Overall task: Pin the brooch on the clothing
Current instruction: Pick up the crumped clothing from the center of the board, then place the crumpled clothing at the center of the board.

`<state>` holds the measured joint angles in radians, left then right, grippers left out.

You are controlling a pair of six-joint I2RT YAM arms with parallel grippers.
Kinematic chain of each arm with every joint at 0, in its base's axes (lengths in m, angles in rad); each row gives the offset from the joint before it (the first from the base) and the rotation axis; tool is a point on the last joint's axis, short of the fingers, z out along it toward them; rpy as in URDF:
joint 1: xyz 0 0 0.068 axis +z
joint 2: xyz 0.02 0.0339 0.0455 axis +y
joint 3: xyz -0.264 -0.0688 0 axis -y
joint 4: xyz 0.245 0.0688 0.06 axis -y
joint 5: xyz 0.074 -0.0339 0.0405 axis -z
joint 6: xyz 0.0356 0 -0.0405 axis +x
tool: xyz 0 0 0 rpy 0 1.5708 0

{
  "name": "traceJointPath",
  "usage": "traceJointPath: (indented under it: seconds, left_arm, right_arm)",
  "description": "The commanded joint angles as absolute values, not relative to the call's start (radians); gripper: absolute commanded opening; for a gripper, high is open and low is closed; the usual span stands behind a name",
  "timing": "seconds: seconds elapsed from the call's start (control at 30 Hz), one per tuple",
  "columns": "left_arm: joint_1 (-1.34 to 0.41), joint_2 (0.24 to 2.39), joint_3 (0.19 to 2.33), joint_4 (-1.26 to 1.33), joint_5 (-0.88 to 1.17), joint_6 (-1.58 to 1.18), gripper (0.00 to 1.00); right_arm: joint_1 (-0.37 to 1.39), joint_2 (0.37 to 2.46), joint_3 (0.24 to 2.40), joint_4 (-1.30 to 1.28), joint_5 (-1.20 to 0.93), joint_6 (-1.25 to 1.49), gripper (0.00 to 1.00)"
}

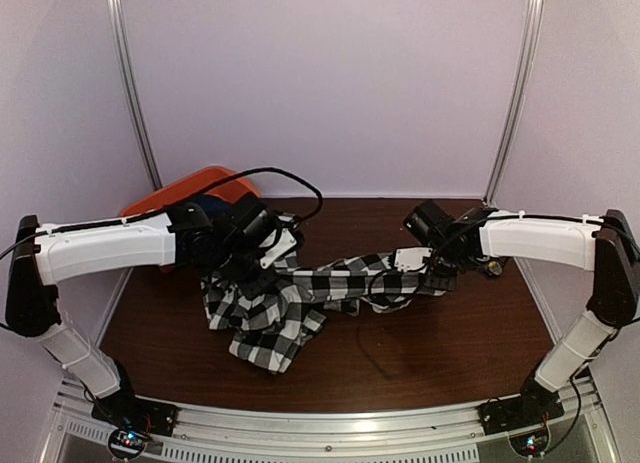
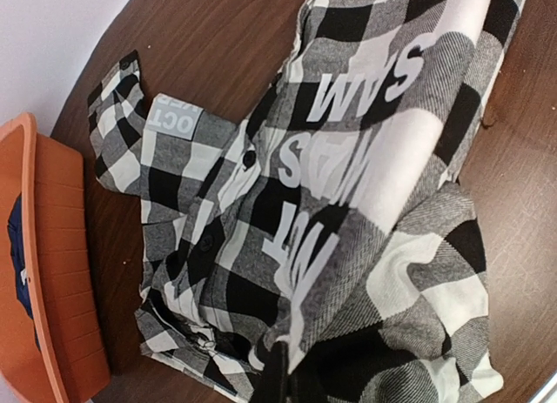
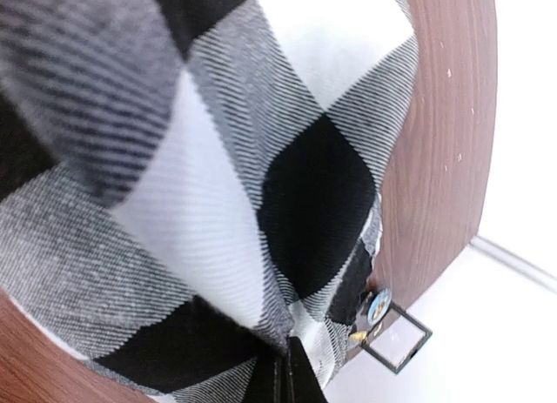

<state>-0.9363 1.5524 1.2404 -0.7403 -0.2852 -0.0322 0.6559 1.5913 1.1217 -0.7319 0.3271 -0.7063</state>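
On the worktop [image 1: 450, 333], your left end effector [image 2: 279, 379] and right end effector [image 3: 284, 379] clamp the checked shirt [image 1: 262, 318], tips buried in folds; the brooch [image 3: 377, 308] shows half-hidden.

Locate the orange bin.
Top view: the orange bin sits at the far-left corner of the table, behind the left arm, next to the checked shirt.

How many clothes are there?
2. The checked shirt is bunched mid-table; a dark blue garment sits in the orange tray at the far left. More may hide there.
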Motion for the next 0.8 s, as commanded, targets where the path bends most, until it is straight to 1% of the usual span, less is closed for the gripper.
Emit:
traceJointPath:
  seconds: [0.0, 0.17, 0.23, 0.33, 0.4, 0.47, 0.53, 0.57, 0.63, 0.7, 0.77]
  left_arm:
    - [-0.933, 1.565, 1.276, -0.758, -0.259, -0.015, 0.0]
    - [-0.943, 1.589, 1.233, -0.739, -0.137, -0.01, 0.0]
    - [-0.958, 1.593, 1.211, -0.739, -0.098, -0.009, 0.03]
    - [-0.974, 1.585, 1.175, -0.727, -0.065, -0.015, 0.09]
    - [-0.976, 1.57, 1.155, -0.714, -0.065, -0.026, 0.14]
    - [-0.975, 1.556, 1.148, -0.702, -0.072, -0.032, 0.18]
    - [-0.975, 1.547, 1.148, -0.695, -0.087, -0.038, 0.27]
    - [-0.976, 1.542, 1.151, -0.691, -0.098, -0.04, 0.32]
    - [-0.976, 1.534, 1.16, -0.687, -0.117, -0.037, 0.46]
    - [-0.975, 1.519, 1.17, -0.679, -0.13, -0.032, 0.61]
    - [-0.976, 1.5, 1.183, -0.666, -0.141, -0.02, 0.72]
  right_arm:
    - [0.641, 1.574, 1.107, -0.834, 0.508, -0.594, 0.0]
    - [0.639, 1.562, 1.072, -0.837, 0.457, -0.571, 0.0]
    - [0.642, 1.589, 1.087, -0.846, 0.405, -0.556, 0.0]
    - [0.648, 1.632, 1.101, -0.84, 0.382, -0.556, 0.0]
    - [0.648, 1.646, 1.114, -0.83, 0.368, -0.556, 0.03]
    - [0.648, 1.646, 1.132, -0.82, 0.35, -0.561, 0.09]
    - [0.647, 1.642, 1.148, -0.816, 0.345, -0.567, 0.14]
    - [0.649, 1.641, 1.157, -0.817, 0.35, -0.569, 0.2]
    - [0.648, 1.642, 1.172, -0.819, 0.371, -0.571, 0.35]
    - [0.648, 1.632, 1.184, -0.82, 0.383, -0.573, 0.44]
    - [0.648, 1.608, 1.201, -0.806, 0.39, -0.566, 0.5]
